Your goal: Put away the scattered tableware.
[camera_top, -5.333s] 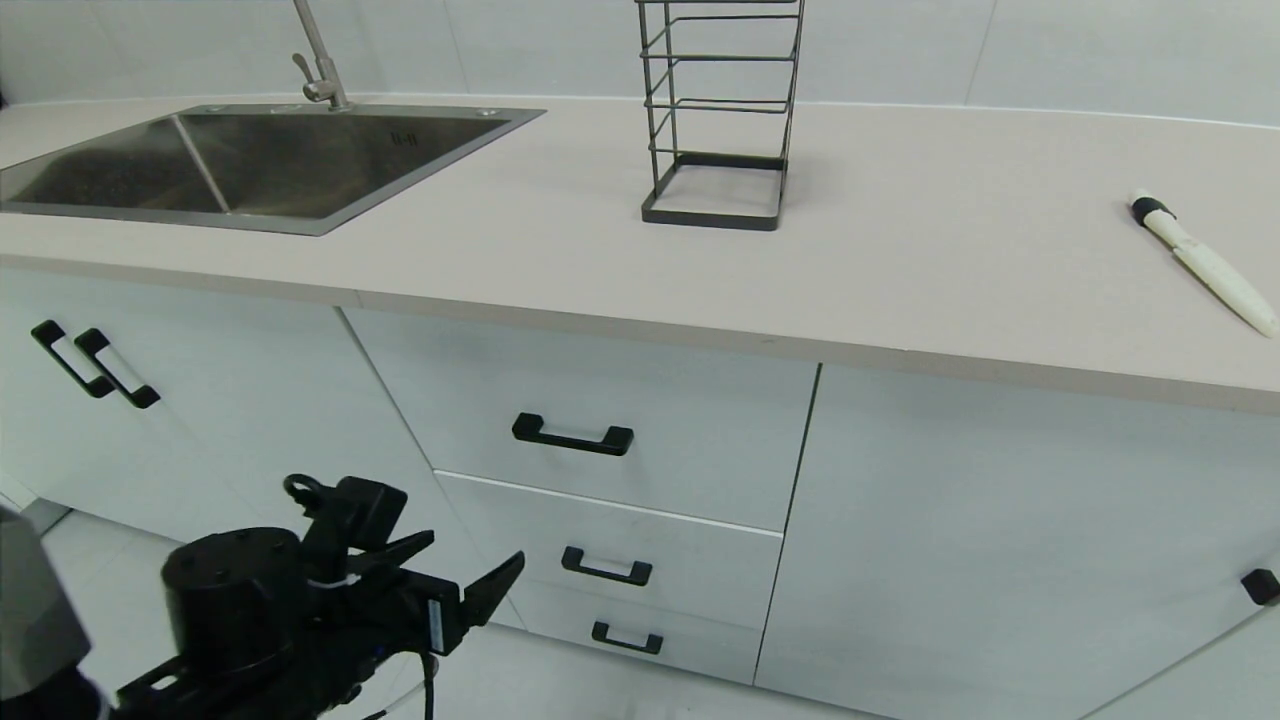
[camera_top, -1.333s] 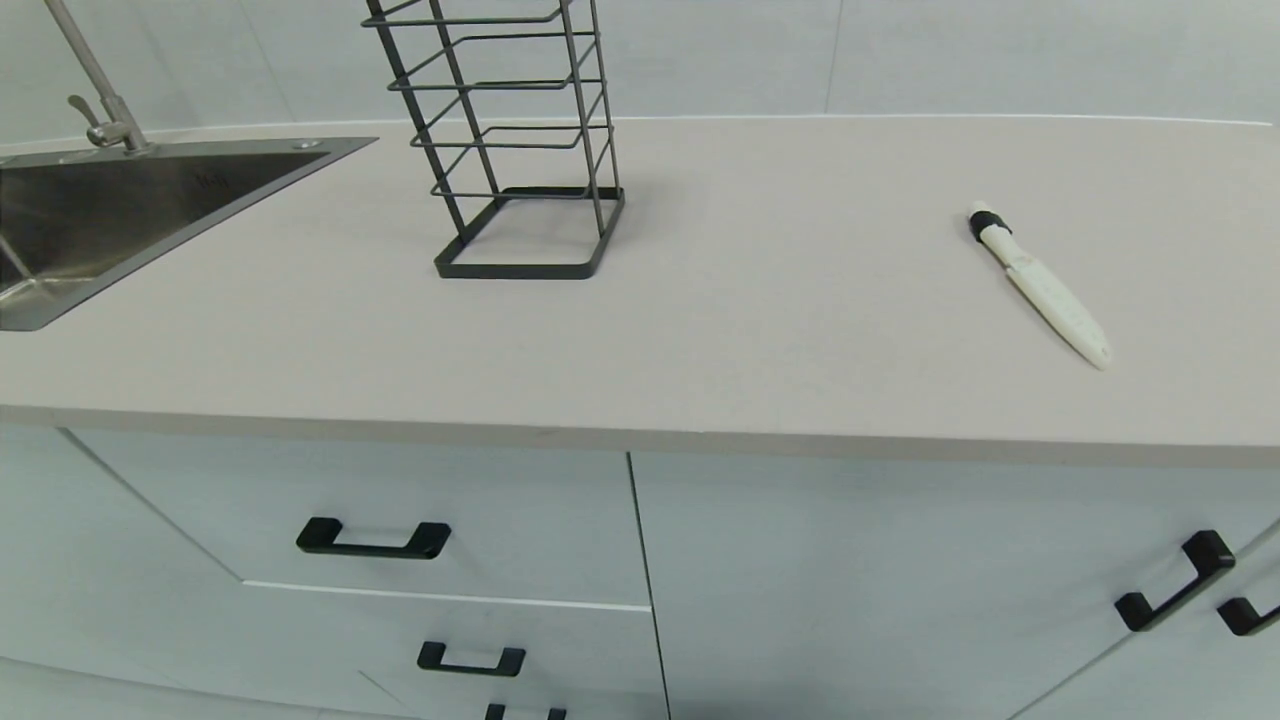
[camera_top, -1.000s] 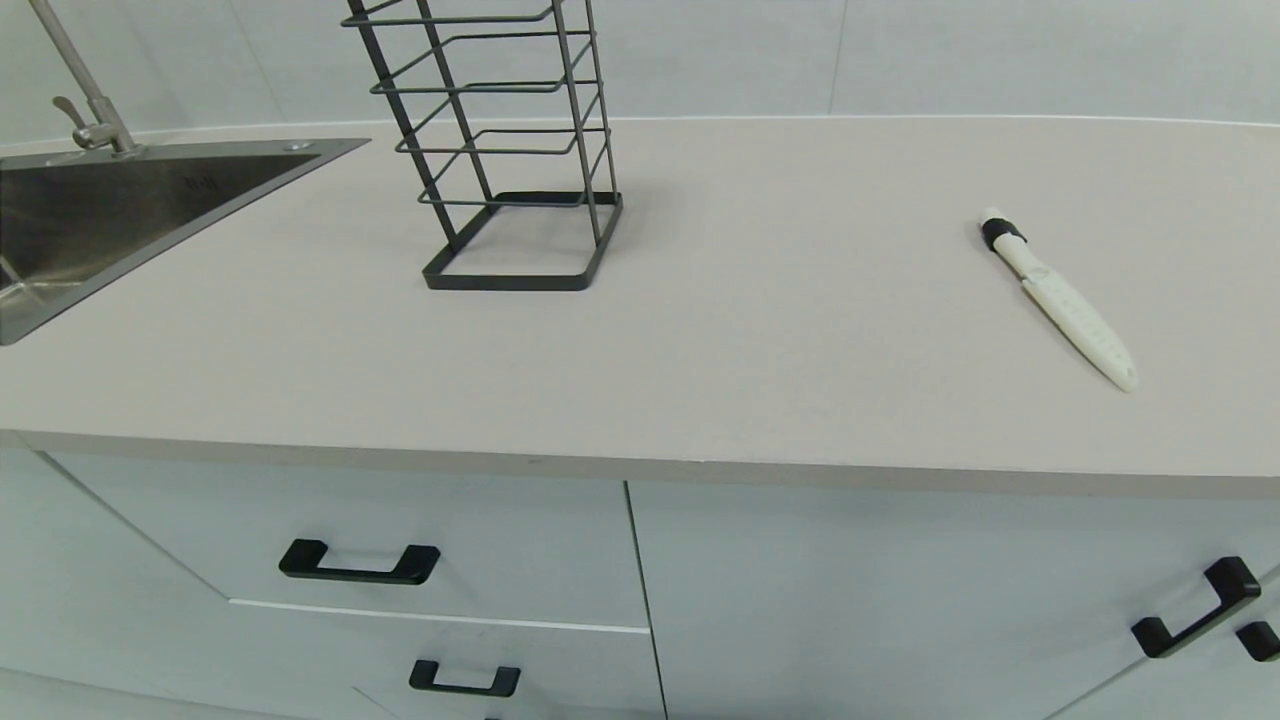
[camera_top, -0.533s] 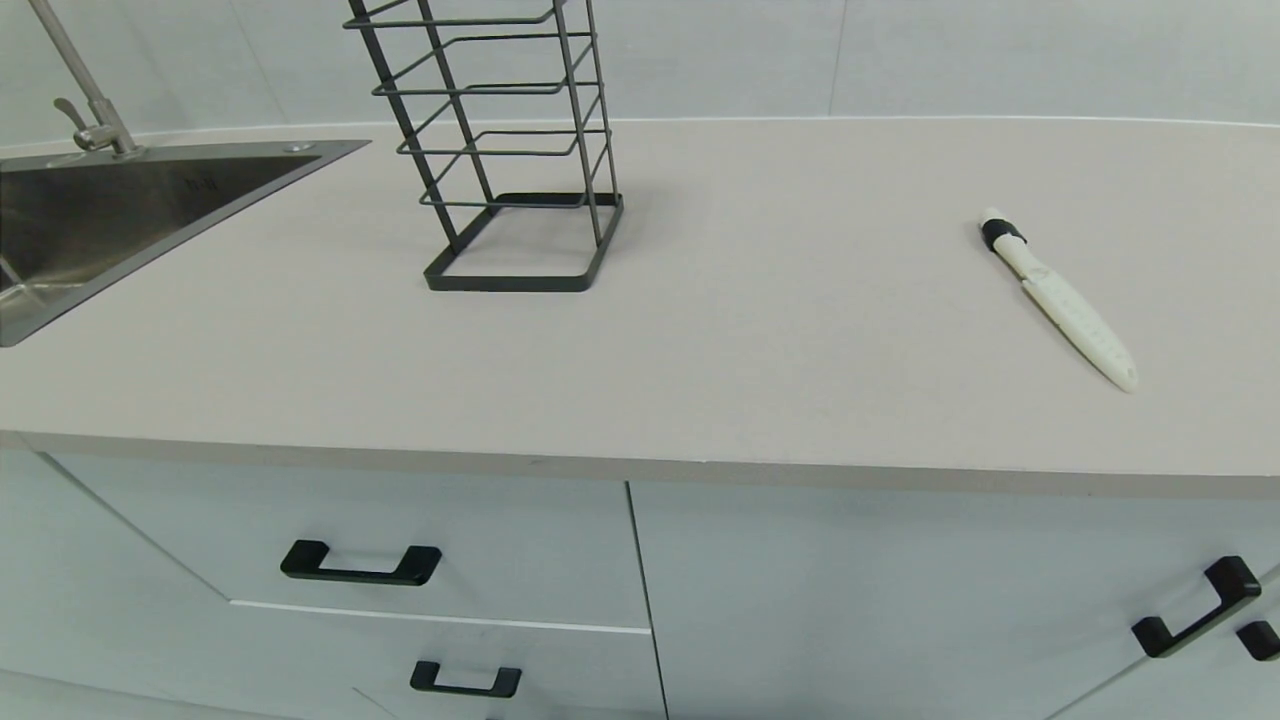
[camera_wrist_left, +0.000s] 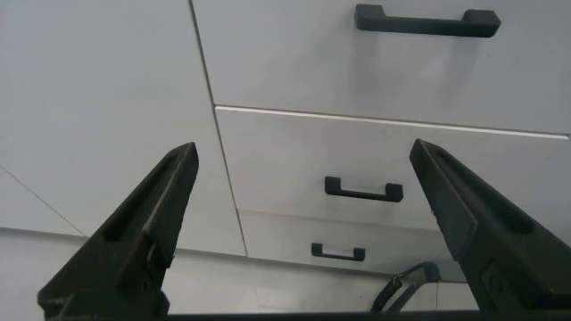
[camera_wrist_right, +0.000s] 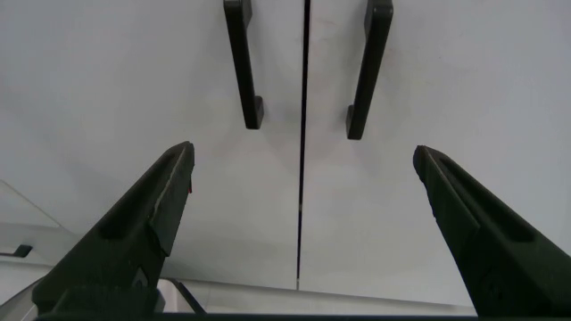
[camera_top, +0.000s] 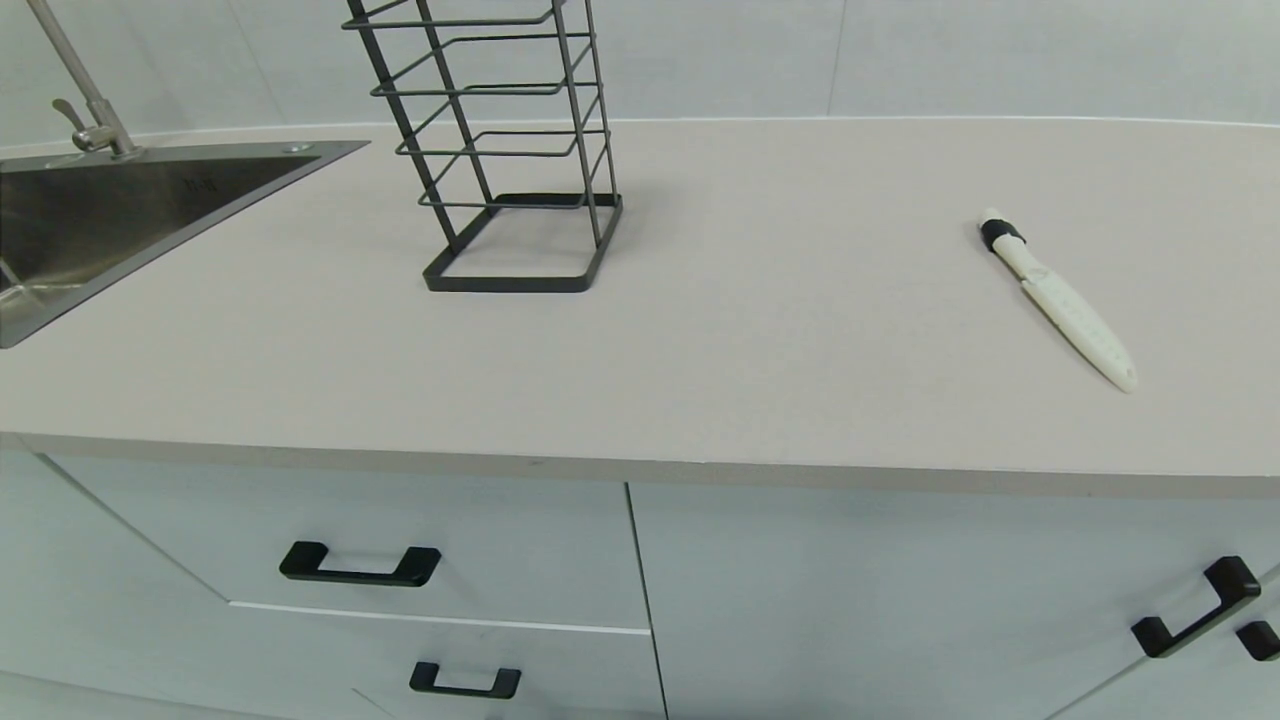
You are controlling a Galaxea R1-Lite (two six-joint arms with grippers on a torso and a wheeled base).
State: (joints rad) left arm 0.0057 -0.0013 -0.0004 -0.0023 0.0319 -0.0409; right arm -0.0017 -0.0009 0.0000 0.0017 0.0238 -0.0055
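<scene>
One knife (camera_top: 1058, 300) flat on counter (camera_top: 760, 330) at three o'clock, black end toward the wall, well apart from rack (camera_top: 510, 150) at eleven o'clock. Sink (camera_top: 120, 200) at ten o'clock. Left gripper (camera_wrist_left: 303, 147) spread wide on nothing, facing drawer handles (camera_wrist_left: 363, 189). Right gripper (camera_wrist_right: 302, 148) likewise spread wide, facing two door handles (camera_wrist_right: 243, 62).

Bright, even light; soft shadow by rack (camera_top: 510, 286) (edges bowed).
</scene>
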